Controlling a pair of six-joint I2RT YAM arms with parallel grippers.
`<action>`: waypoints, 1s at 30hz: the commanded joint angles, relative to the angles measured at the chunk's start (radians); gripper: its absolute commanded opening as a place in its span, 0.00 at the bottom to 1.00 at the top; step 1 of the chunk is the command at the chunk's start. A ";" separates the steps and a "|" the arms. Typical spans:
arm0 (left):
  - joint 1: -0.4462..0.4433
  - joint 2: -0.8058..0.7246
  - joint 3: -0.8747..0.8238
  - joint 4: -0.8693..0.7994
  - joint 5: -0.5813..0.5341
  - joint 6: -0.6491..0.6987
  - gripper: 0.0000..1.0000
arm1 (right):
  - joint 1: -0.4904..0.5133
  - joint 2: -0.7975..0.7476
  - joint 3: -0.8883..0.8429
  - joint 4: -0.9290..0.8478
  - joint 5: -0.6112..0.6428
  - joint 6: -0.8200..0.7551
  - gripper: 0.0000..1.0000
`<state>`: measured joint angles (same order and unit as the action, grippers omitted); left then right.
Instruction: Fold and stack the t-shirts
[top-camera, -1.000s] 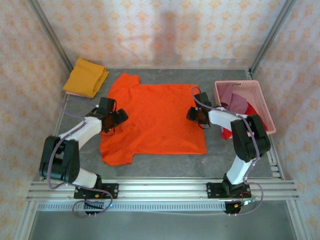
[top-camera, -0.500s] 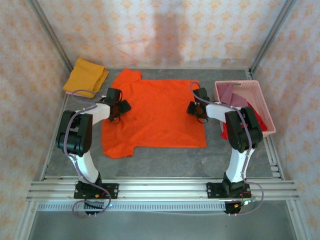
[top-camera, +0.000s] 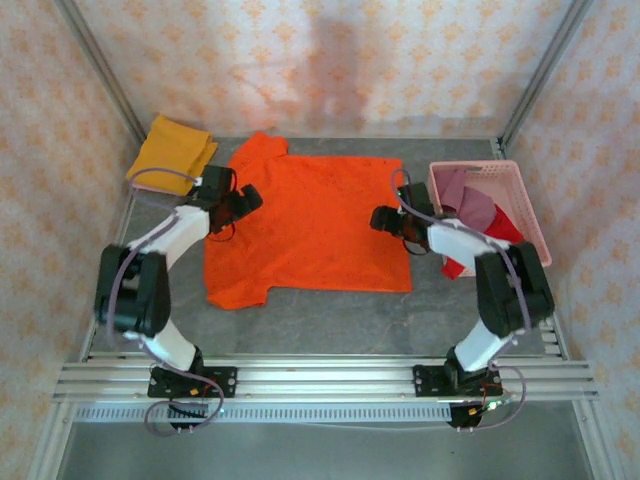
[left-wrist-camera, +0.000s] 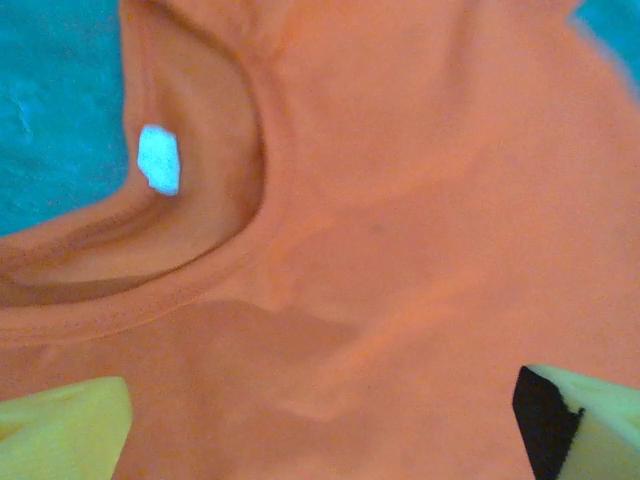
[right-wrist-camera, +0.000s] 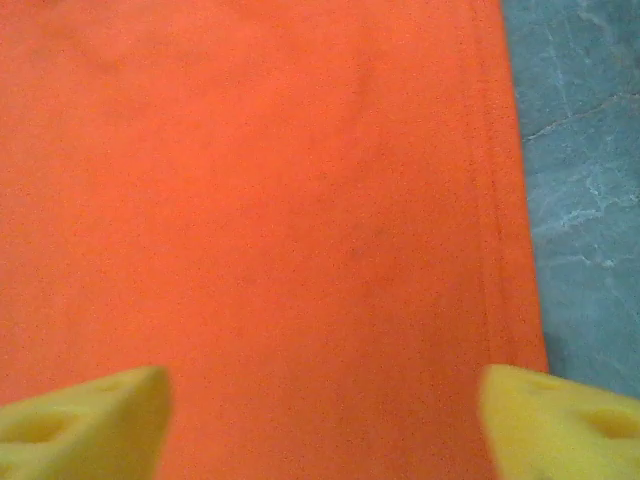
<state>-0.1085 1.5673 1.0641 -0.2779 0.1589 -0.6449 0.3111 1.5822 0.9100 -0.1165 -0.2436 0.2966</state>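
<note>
Roughly from biggest to smallest: patterned walls (top-camera: 330, 60) close in a grey table (top-camera: 330, 320), with an aluminium rail (top-camera: 320, 380) along its near edge carrying both arm bases.

Spread flat across the middle of the table lies the orange t-shirt (top-camera: 310, 235), one sleeve poking toward the far wall and another toward the near left. To its right, just beside its edge, sits a pink basket (top-camera: 535, 220) holding a mauve shirt (top-camera: 470, 200) and a red shirt (top-camera: 505, 228) that spills over the near rim. The right arm reaches across the basket's near-left corner and hides part of that red cloth. In the far left corner, well apart from the basket, a yellow shirt (top-camera: 175, 152) lies folded; a loop of the left arm's cable hangs just in front of it.

The left gripper (top-camera: 245, 200) sits over the orange shirt's left edge near the collar. Its wrist camera shows the fingers spread wide at the bottom corners, nothing between them but the cloth below, so the jaws are released. The right gripper (top-camera: 385, 220) sits at the shirt's right edge; its wrist view shows both fingers far apart over smooth orange cloth beside a strip of bare table, likewise released and grasping nothing.

Smallest, a white label (left-wrist-camera: 158, 160) shows inside the neck opening.
</note>
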 joint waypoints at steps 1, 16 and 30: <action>-0.008 -0.157 -0.083 -0.100 -0.031 0.007 1.00 | 0.046 -0.111 -0.090 -0.004 0.012 -0.058 1.00; -0.066 -0.909 -0.537 -0.502 0.008 -0.412 0.91 | 0.193 -0.521 -0.252 -0.153 0.069 -0.144 0.98; -0.105 -0.973 -0.785 -0.339 -0.061 -0.586 0.36 | 0.237 -0.515 -0.255 -0.164 0.052 -0.124 0.93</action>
<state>-0.2096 0.5606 0.2657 -0.6682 0.1696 -1.2205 0.5426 1.0695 0.6460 -0.2562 -0.2089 0.1741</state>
